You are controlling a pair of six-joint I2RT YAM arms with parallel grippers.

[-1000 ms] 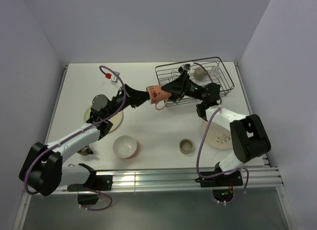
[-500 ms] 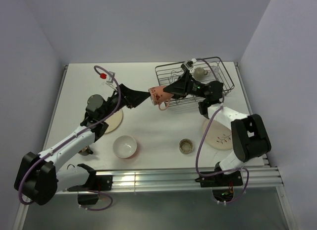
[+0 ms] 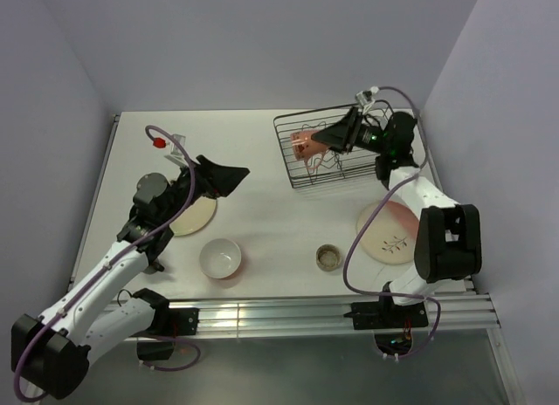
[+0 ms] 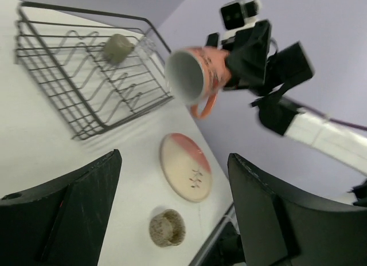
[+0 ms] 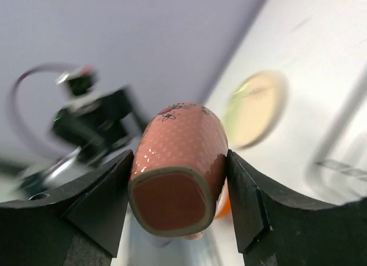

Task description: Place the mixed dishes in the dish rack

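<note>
Upper right, the right pincer pinches a glossy pink mug over the black wire dish rack; the left pincer gapes empty.

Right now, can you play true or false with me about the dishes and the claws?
1. The right claw holds the pink mug. True.
2. The left claw is shut on the white bowl. False: it is open and empty, and the bowl sits on the table.
3. The plate with the sprig drawing stands in the dish rack. False: it lies flat on the table, outside the rack.
4. A small olive cup is already in the dish rack. True.
</note>
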